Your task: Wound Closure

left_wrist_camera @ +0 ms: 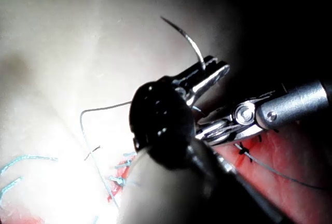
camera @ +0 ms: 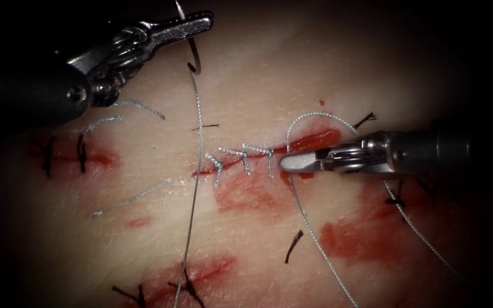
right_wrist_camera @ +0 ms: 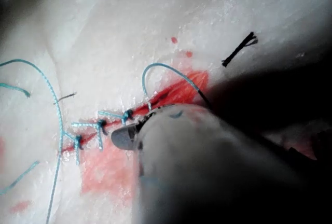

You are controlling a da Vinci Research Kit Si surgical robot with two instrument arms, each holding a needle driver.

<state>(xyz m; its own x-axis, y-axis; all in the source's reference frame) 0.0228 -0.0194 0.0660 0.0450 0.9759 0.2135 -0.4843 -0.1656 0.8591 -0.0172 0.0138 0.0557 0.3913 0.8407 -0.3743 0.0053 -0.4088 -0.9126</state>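
My left tool (camera: 198, 23) is raised at the upper left, left of the cut, its jaws shut on the curved needle (camera: 197, 57) about mid-curve. The needle (left_wrist_camera: 189, 40) is free of the tissue, its tail hanging below the jaws. The thread (camera: 198, 131) runs down from the tail over the tissue. My right tool (camera: 292, 162) lies on the cut's (camera: 315, 140) right part, jaws shut, beside several pale stitches (camera: 246, 157). A thread loop (camera: 320, 116) arches above its tip and another strand (camera: 315, 234) leaves below. Whether the jaws pinch that thread is unclear.
Red fluid (camera: 246, 194) stains the tissue below and right of the cut. Short black thread ends (camera: 366, 120) (camera: 293, 242) and loose pale thread pieces (camera: 132, 199) lie about. Older dark stitches (camera: 81, 153) sit at the far left. A further strand (camera: 423, 239) trails to the lower right.
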